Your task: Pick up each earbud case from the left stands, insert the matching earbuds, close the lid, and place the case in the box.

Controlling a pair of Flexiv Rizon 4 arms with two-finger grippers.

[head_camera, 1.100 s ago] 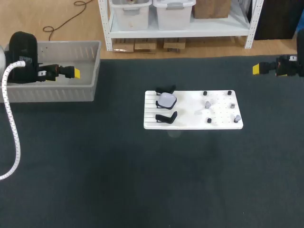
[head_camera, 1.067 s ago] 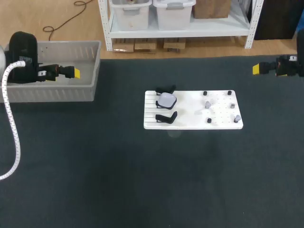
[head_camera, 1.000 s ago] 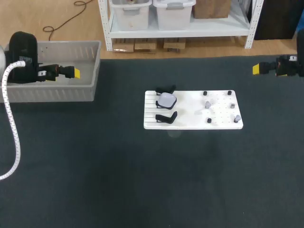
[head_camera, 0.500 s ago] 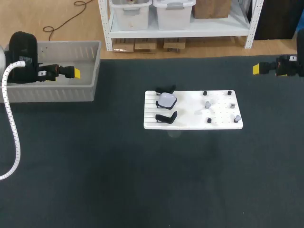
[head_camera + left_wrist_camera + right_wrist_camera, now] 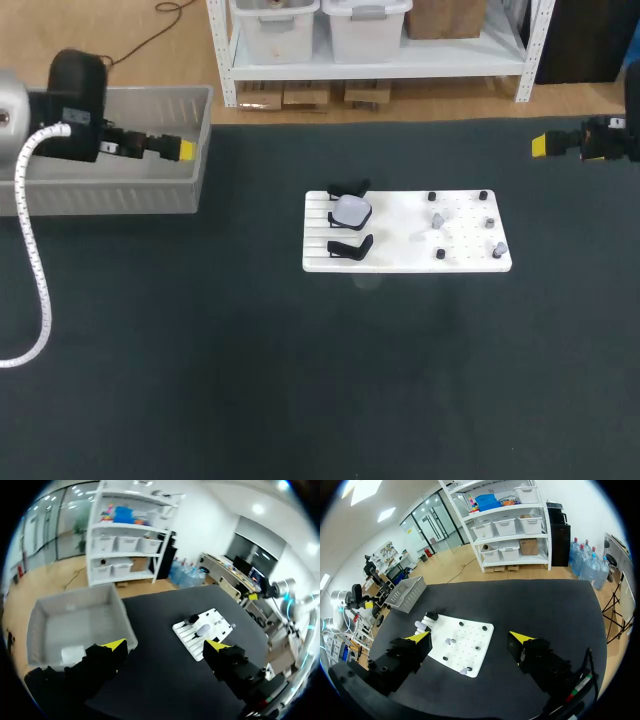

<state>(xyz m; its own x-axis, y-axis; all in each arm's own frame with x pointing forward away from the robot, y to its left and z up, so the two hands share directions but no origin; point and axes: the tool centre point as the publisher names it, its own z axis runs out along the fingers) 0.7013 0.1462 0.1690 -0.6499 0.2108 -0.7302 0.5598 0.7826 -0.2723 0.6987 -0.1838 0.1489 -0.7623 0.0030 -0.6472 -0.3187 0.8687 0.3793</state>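
Holding one white item (image 5: 72, 653) on its floor, the grey box (image 5: 110, 197) stands at table left, left gripper (image 5: 185, 150) spread and empty over it, right gripper (image 5: 538, 146) likewise spread and empty, one earbud case (image 5: 351, 210) seated on the white board (image 5: 470, 262).

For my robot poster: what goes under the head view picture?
Left fingers by the grey box, right fingers far off, one earbud case on the white board.
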